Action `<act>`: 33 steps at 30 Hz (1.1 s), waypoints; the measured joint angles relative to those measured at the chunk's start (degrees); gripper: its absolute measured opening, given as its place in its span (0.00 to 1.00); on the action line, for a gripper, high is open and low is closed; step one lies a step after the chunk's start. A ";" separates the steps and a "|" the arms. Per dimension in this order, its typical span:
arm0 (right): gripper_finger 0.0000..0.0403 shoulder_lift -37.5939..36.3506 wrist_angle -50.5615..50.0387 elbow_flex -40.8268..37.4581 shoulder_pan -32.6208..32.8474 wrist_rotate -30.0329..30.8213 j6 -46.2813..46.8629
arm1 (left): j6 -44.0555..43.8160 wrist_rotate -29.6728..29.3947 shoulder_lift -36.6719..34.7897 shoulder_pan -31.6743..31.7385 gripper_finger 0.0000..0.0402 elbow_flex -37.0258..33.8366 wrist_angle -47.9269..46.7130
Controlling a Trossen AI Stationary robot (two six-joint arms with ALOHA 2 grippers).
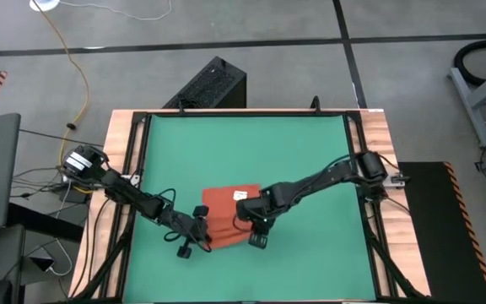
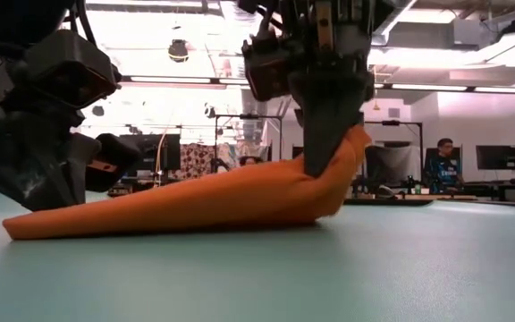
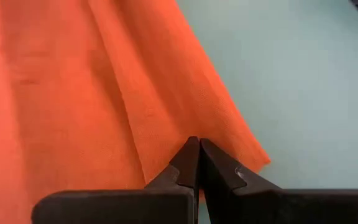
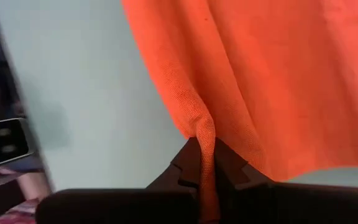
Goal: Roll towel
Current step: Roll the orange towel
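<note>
towel (image 1: 226, 213): orange-red cloth lying near the front middle of the green mat (image 1: 310, 160), white tag (image 1: 241, 195) showing near its far edge
left gripper (image 1: 199, 239): reaching in from the left, sitting at the towel's front left corner
right gripper (image 1: 257, 232): reaching in from the right, sitting at the towel's front right corner
table (image 1: 382, 127): wooden edges framing the mat
black box (image 1: 212, 84): standing on the floor beyond the table

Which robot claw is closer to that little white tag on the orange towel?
Right. The right gripper pinches the towel below the white tag; the left gripper sits at the front left corner.
</note>
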 joint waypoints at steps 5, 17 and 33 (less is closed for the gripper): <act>0.07 -0.11 -2.65 0.08 -2.25 -3.22 -0.22 | -0.39 0.43 -0.37 -0.02 0.00 0.00 0.19; 0.07 0.43 -3.90 0.08 -7.88 -8.33 -3.40 | 3.86 -4.49 -11.05 -0.06 0.00 -0.09 -6.01; 0.07 0.74 -6.31 0.08 -15.54 -17.59 -7.74 | 10.47 -12.86 -7.89 1.16 0.00 -0.07 -7.32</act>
